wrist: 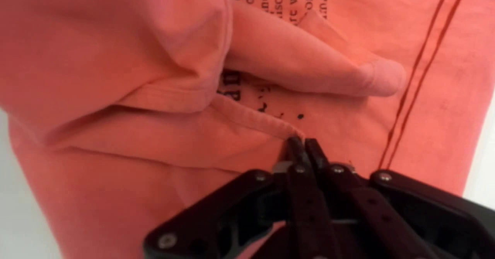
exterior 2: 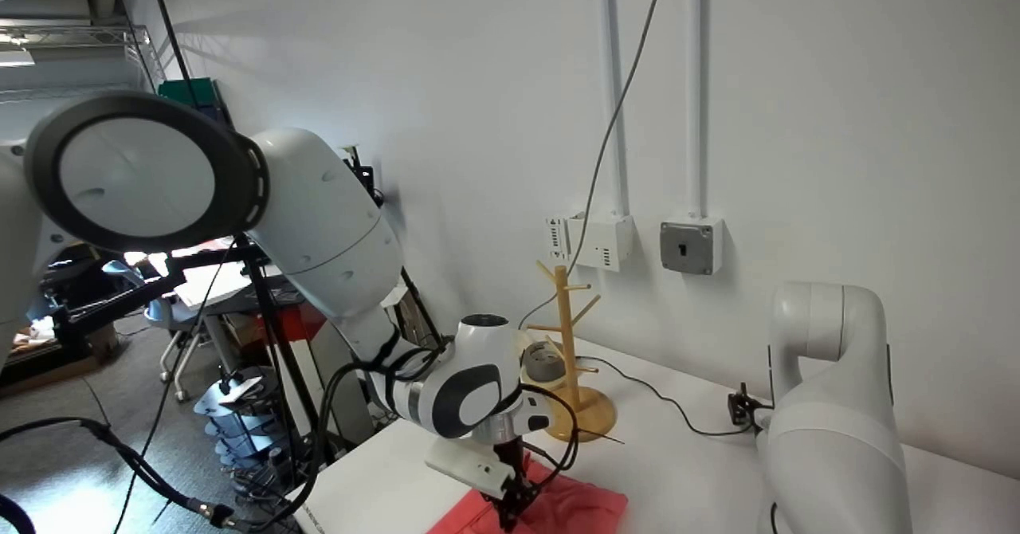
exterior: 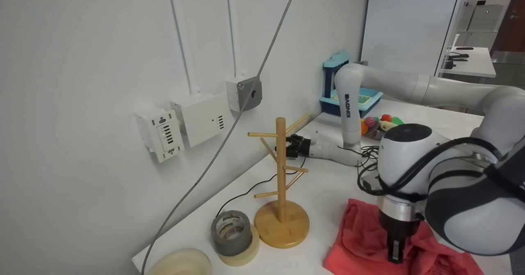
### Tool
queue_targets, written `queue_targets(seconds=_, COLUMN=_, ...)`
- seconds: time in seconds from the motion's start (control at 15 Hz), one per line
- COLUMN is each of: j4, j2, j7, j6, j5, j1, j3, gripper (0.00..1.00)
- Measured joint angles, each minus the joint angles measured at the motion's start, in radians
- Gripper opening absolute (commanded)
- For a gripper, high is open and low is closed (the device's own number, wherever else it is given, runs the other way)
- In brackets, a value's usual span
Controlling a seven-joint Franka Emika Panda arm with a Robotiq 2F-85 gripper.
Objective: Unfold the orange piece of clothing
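The orange piece of clothing (exterior: 356, 236) lies bunched and wrinkled on the white table, and it also shows in an exterior view (exterior 2: 588, 504). In the wrist view the clothing (wrist: 344, 123) has overlapping folds, black printed text partly covered by a folded flap, and a double seam at the right. My gripper (wrist: 302, 142) points down at the cloth. Its black fingertips are nearly together, with a thin hemmed edge of the cloth running in between them. The gripper also shows low over the cloth in both exterior views (exterior: 395, 255) (exterior 2: 510, 512). Part of the cloth is hidden under the arm.
A wooden peg stand (exterior: 282, 221) stands beside the cloth. Stacked tape rolls (exterior: 232, 236) and a pale bowl (exterior: 180, 262) are near the table corner. A Kinova arm (exterior: 410, 84), a thin black cable (exterior 2: 669, 400), toy food (exterior: 377, 124) and a toy sink (exterior: 352, 96) are farther along.
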Motion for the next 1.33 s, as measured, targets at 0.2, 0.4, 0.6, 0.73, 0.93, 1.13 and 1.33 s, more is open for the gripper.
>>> queue_targets(seconds=0.2, j4=0.017, j2=-0.041, j7=-0.02, j6=-0.077, j5=-0.075, j1=0.026, j3=-0.043, gripper=0.01)
queue_targets(seconds=0.4, j4=0.037, j2=-0.109, j7=-0.022, j6=-0.203, j5=-0.202, j1=0.066, j3=-0.108, gripper=0.01)
queue_targets(seconds=0.6, j4=0.065, j2=-0.159, j7=-0.014, j6=-0.292, j5=-0.36, j1=0.096, j3=-0.16, gripper=0.01)
queue_targets(seconds=0.73, j4=0.092, j2=-0.169, j7=0.012, j6=-0.324, j5=-0.483, j1=0.107, j3=-0.182, gripper=0.01)
queue_targets(seconds=0.93, j4=0.128, j2=-0.157, j7=0.093, j6=-0.341, j5=-0.687, j1=0.11, j3=-0.194, gripper=0.01)
queue_targets(seconds=1.13, j4=0.163, j2=-0.119, j7=0.217, j6=-0.341, j5=-0.909, j1=0.11, j3=-0.203, gripper=0.01)
queue_targets(seconds=1.33, j4=0.204, j2=-0.061, j7=0.373, j6=-0.362, j5=-1.131, j1=0.11, j3=-0.207, gripper=0.29)
